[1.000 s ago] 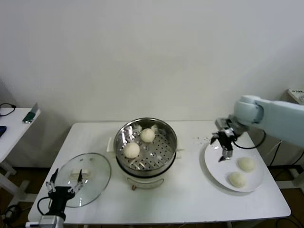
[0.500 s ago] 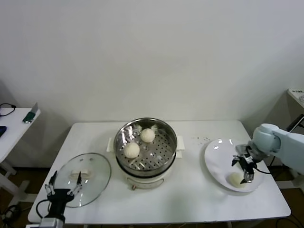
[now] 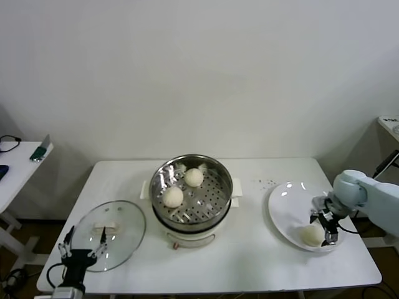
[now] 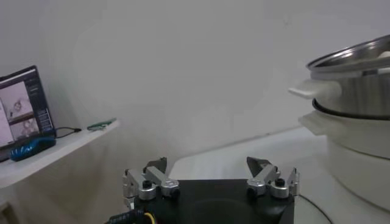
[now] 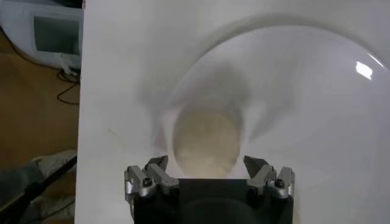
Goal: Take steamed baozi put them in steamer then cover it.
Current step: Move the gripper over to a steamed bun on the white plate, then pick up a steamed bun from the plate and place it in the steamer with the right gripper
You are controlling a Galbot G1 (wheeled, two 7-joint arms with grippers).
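The steamer (image 3: 219, 187) stands mid-table with two steamed baozi inside, one at the back (image 3: 194, 177) and one at the front left (image 3: 173, 197). On the white plate (image 3: 287, 208) at the right, one baozi (image 3: 312, 235) shows beside my right gripper (image 3: 323, 227). That gripper hangs low over the plate and hides what lies under it. In the right wrist view it (image 5: 206, 162) is open, and a pale baozi (image 5: 206, 141) lies just ahead between its fingertips, not gripped. My left gripper (image 3: 81, 245) waits open and empty at the table's front left.
The round glass lid (image 3: 118, 218) lies flat left of the steamer, partly under my left gripper (image 4: 206, 162). The steamer's side (image 4: 356, 91) rises nearby in the left wrist view. A side table (image 3: 15, 156) stands far left. The table edge runs close to the plate.
My right gripper has swung from the plate's back-left rim to its front right and come down over the baozi there. One plate baozi is now hidden. The left arm has barely moved.
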